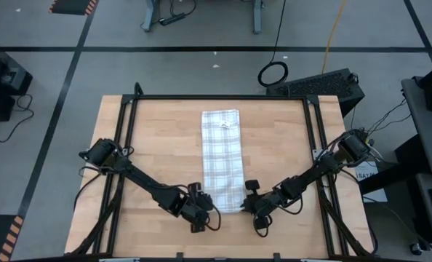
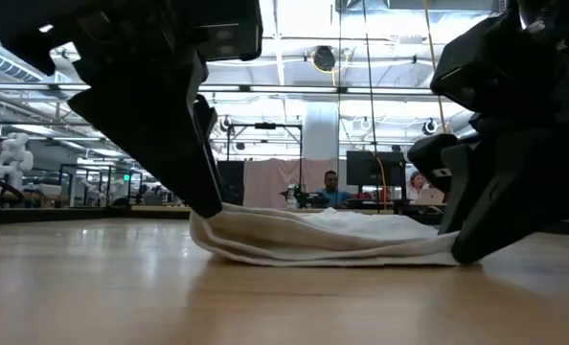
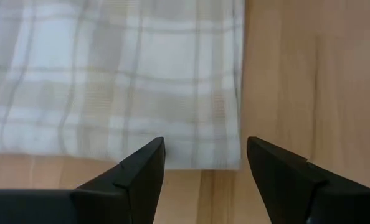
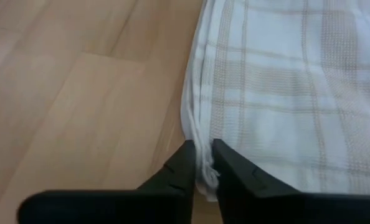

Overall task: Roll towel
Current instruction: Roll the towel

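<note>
right gripper (image 4: 201,163) pinches the folded towel (image 1: 222,156) at its five o'clock corner; left gripper (image 3: 205,163) hovers open at seven o'clock.

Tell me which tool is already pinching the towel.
The right tool: its fingers are nearly together on the towel's corner edge. The left tool stands open, short of the towel.

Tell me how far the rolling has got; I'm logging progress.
Done: the towel lies folded into a long flat strip. In hand: the right gripper pinches its near corner; the left gripper is open at the other near corner, not gripping. Left: all the rolling, since no roll shows.
</note>
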`<state>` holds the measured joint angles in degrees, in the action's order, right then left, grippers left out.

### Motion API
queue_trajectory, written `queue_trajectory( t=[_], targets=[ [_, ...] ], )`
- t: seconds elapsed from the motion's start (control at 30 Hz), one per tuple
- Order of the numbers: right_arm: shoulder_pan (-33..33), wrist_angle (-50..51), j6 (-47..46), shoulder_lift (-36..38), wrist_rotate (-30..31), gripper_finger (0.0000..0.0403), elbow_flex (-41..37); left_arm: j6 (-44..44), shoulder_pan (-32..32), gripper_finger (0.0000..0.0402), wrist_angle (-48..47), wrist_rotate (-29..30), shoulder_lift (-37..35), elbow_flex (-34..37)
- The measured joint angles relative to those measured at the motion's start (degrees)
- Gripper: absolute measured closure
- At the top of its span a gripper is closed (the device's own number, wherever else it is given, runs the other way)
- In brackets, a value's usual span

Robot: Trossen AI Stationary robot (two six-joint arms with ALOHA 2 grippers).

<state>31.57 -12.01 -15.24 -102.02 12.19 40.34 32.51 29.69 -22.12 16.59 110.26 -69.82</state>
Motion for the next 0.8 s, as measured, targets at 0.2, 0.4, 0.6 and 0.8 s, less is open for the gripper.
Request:
queue_trajectory(
  t=[0.2, 0.4, 0.6, 0.8],
  targets=[
    [0.0, 0.3, -0.2, 0.0, -0.1, 0.0388, 0.0, 0.2, 0.2, 0.0168, 2.6, 0.0, -0.2, 0.0],
    [-0.3, 1.0, -1.2, 1.1, -3.8, 0.0399, -0.1, -3.8, 2.5, 0.0168, 4.1, 2.5, -0.4, 0.0],
    [-1.0, 1.6, -2.5, 1.8, -4.2, 0.0401, -0.2, -7.6, 4.3, 0.0168, 10.8, 1.5, 1.7, 3.9],
    [-1.9, 1.4, -3.5, 1.8, -5.7, 0.0402, -0.2, -13.7, 4.9, 0.0177, 12.2, 5.9, 3.0, 4.3]
  ],
)
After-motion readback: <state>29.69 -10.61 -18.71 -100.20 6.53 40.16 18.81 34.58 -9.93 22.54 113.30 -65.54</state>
